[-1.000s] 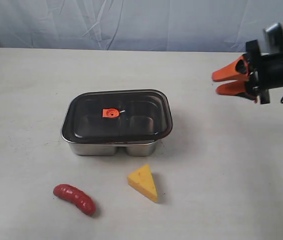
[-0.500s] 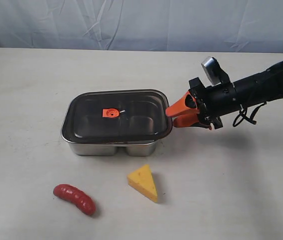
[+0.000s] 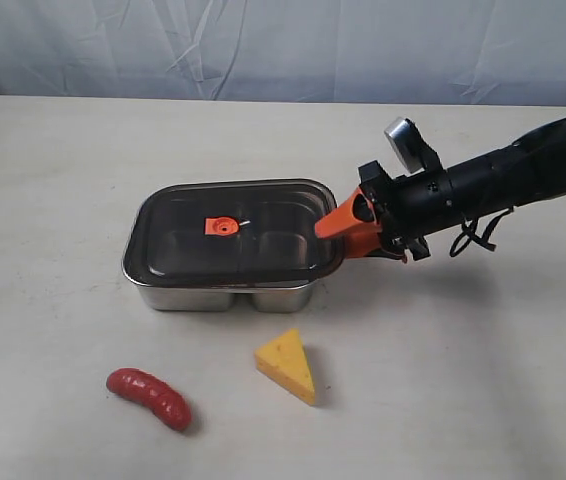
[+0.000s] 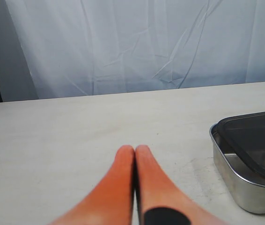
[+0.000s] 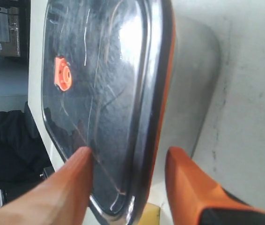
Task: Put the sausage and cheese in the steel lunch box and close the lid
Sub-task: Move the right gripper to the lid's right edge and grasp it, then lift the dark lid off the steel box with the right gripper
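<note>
Right tool (image 3: 332,236) nearer — one lid (image 3: 263,238)

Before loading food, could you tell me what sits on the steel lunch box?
The dark lid sits on the steel lunch box, hiding most of the inside; the divider shows dimly through it.

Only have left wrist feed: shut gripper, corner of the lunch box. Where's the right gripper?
Observer: The right gripper is at the lid's short edge on the right of the exterior view, open.
Operator: Gripping the lid?
Observer: Not clamped. One finger is over the lid, the other outside the steel lunch box wall; the rim sits between them.
Operator: Food loaded?
Observer: No. The sausage and the cheese lie on the table, in front of the box.
</note>
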